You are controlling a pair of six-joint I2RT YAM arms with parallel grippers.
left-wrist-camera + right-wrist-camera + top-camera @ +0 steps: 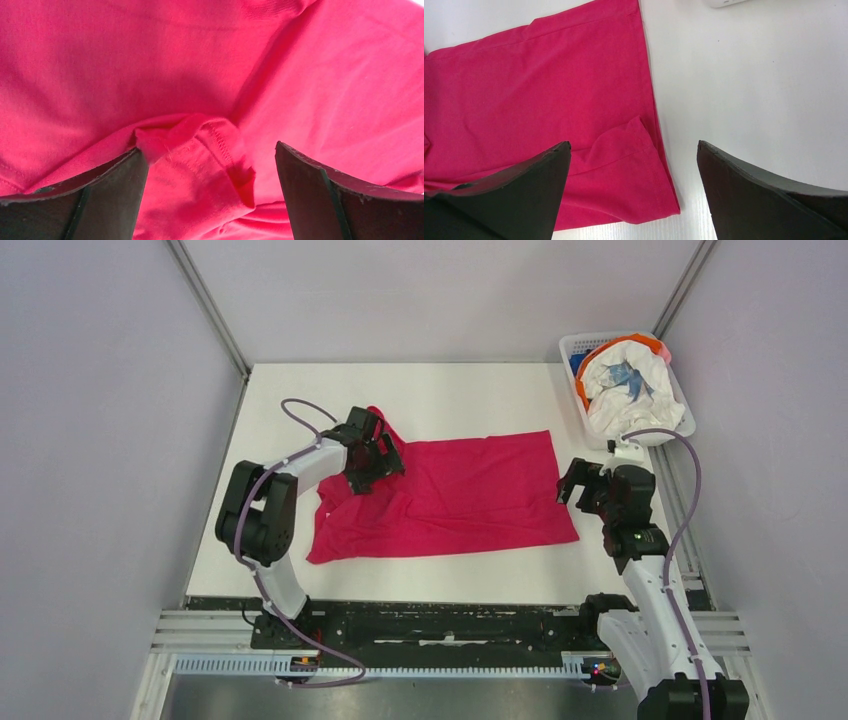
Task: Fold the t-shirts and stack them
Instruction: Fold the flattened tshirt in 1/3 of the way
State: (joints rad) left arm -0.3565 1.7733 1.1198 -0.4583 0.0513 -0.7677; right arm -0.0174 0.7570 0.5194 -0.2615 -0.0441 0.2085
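Magenta-red soft cloth t-shirt (470,490) lies spread across the middle of the white flat tabletop (450,390), its long side running left to right. At its left end the cloth is bunched and rumpled, and the left hand (378,462) sits low over that bunch. In the left wrist view its two dark fingers (100,195) stand wide apart; a stitched fold of the shirt (200,150) rises between them and lies against one finger, but nothing is clamped. Further right the shirt lies smoother, ending in a straight edge. The right hand (583,485) hangs above the shirt's right edge and the bare tabletop beside it, fingers spread wide and gripping nothing. At the far right corner a white plastic slotted basket (578,343) holds a crumpled white t-shirt with blue print (630,390), with orange cloth (582,385) and blue cloth (577,362) under it.
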